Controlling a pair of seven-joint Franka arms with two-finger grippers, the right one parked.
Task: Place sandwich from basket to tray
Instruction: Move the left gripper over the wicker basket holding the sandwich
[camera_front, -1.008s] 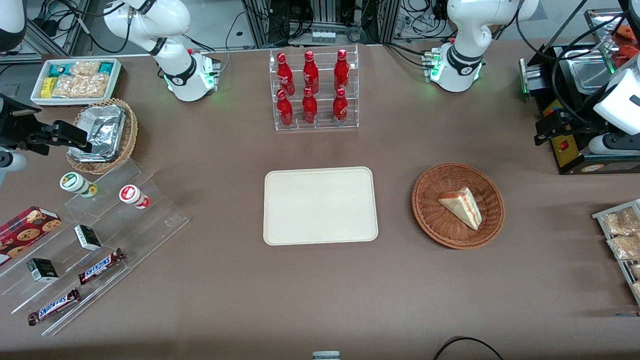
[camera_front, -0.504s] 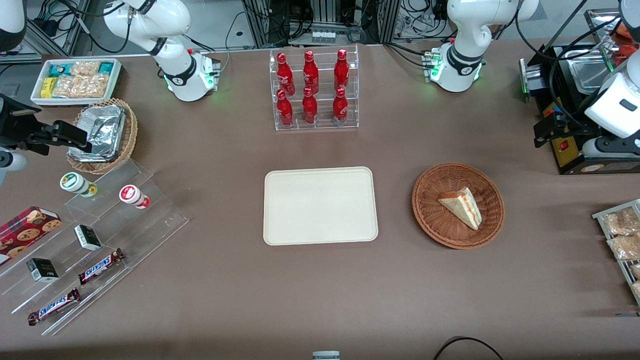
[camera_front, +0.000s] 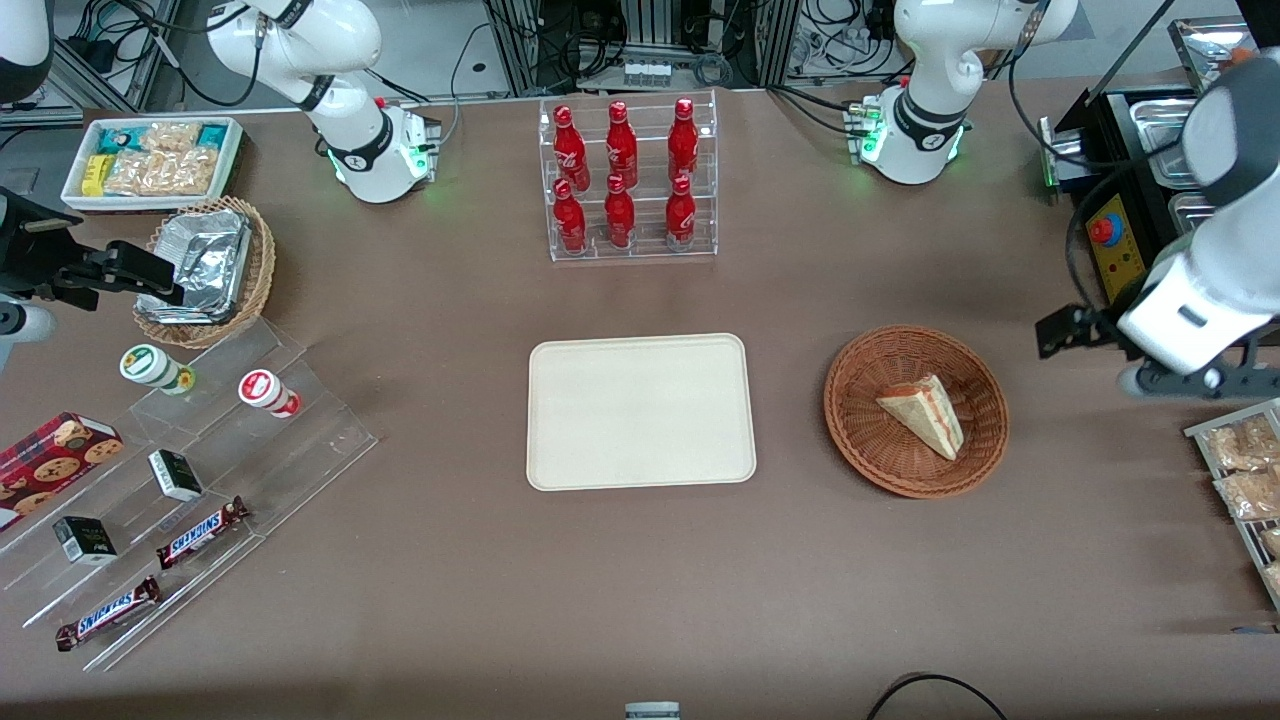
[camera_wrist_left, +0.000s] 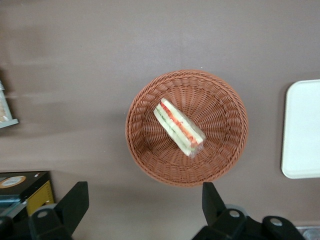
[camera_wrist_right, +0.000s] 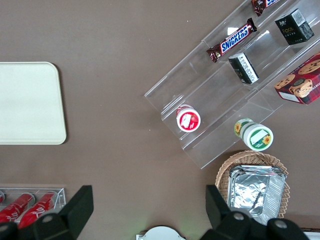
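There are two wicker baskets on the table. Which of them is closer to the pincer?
The reddish-brown basket holding the sandwich. The open pincer hangs beside it, toward the working arm's end. The tan basket with foil trays sits toward the parked arm's end.

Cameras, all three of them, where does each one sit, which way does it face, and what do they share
Front view: high, facing both arms; the gripper hangs open beside the basket, toward the working arm's end.
Left wrist view: looks down past its own fingers onto the sandwich in the basket.
Right wrist view: looks down past the parked fingers onto the snack shelf.
All three show the tray.
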